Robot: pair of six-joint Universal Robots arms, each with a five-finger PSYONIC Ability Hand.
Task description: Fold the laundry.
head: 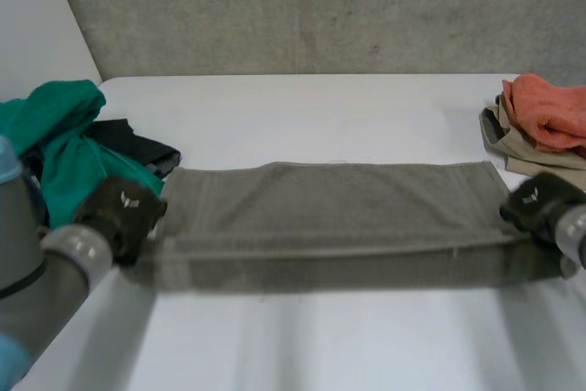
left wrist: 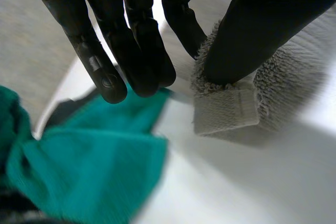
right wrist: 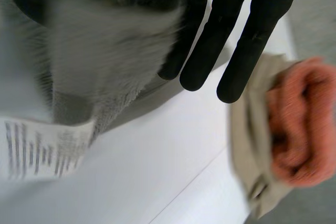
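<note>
Black left hand (head: 122,214) is pinching the left near corner of the grey towel (head: 330,199) between thumb and straight fingers. The right hand (head: 540,200) is pinching the right near corner likewise, a care label (right wrist: 42,148) dangling beneath it. Between them the towel is stretching along the middle of the counter (head: 366,345), its near edge seemingly riding just off the surface. Just beside the left hand, a green garment (head: 64,135) and a black garment (head: 137,146) are lying at the counter's left edge. An orange cloth (head: 549,109) is resting on a beige garment (head: 508,148) at the right edge. Judged risks: either shallow pinch may be slipping on the thick pile, dropping a corner and skewing the fold; the outstretched fingers may be snagging the green garment or the beige garment while travelling.
</note>
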